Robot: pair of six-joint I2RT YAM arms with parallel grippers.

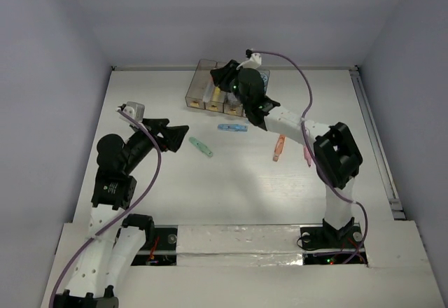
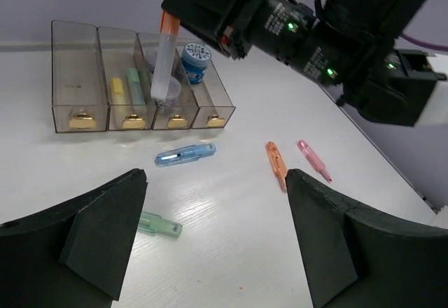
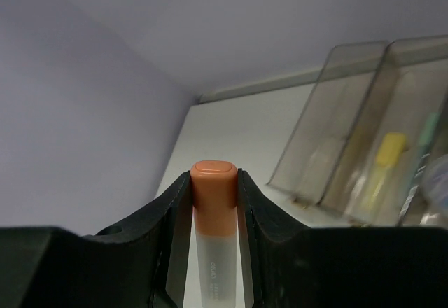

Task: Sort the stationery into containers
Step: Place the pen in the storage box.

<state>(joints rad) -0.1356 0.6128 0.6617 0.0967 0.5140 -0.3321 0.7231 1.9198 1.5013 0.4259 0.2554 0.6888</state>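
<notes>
Orange-capped marker (image 2: 164, 63) was clamped in the right gripper (image 3: 214, 178) over the third bin (image 2: 164, 115), left gripper (image 2: 217, 178) was spread wide open.

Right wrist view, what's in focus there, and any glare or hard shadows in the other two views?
Right wrist view: the orange-capped stick in the right claw is sharp, the bins behind look soft. Left wrist view: the open left claw is dark, the bins crisp. Top external view: even light, faint shadows, no strong glare.
</notes>
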